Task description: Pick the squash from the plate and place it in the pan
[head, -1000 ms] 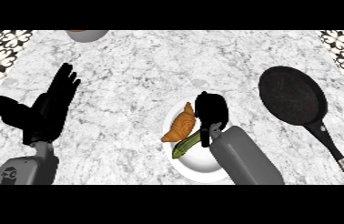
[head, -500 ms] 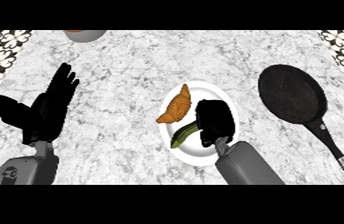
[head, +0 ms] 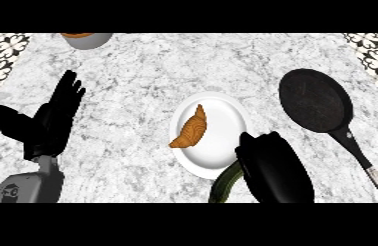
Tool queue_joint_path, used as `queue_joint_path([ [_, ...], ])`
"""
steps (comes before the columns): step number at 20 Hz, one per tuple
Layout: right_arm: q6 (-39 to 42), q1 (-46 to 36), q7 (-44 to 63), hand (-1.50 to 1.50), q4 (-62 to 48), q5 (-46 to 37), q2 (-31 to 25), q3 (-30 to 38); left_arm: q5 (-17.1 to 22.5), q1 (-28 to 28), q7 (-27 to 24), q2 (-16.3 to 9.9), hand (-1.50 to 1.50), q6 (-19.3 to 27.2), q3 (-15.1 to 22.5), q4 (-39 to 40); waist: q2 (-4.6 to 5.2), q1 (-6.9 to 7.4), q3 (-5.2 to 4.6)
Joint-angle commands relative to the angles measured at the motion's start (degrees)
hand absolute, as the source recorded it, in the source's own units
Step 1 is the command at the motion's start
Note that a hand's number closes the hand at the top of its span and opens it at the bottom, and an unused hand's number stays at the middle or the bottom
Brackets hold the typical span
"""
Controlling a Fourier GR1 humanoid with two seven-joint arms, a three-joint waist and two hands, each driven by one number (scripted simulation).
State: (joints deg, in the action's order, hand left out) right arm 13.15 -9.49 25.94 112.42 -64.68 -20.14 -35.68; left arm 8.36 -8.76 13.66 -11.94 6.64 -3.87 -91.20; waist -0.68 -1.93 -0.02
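Note:
A dark green squash (head: 226, 184) pokes out from under my right hand (head: 270, 166), which is shut on it near the view's lower edge, just past the white plate's (head: 225, 114) near rim. Most of the squash is hidden by the hand. An orange-brown croissant (head: 190, 128) still lies on the plate's left half. To the right of the plate lies the black pan (head: 313, 100), its handle (head: 356, 151) pointing toward the lower right. My left hand (head: 52, 119) rests open at the left, fingers up.
A grey bowl (head: 87, 39) with something orange in it sits at the far left edge of the marble counter. Patterned floor tiles (head: 12, 46) show in both top corners.
My right hand closed on the squash and drew it off the plate toward the view's lower edge. The croissant shifted a little, and the left hand stayed put.

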Motion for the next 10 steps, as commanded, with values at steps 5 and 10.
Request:
queue_joint_path([
  [5,8.9,5.2,3.3,1.5,25.8,0.5,-5.9,6.7,-0.1,0.5,-0.9,0.7,0.0,-1.2,0.2,0.0,0.53,1.35,0.0],
  [10,13.4,-0.4,2.8,1.5,23.6,9.3,-1.9,19.2,0.1,-2.6,1.4,-0.4,0.0,-1.6,-0.9,0.5,0.68,1.87,0.01],
])
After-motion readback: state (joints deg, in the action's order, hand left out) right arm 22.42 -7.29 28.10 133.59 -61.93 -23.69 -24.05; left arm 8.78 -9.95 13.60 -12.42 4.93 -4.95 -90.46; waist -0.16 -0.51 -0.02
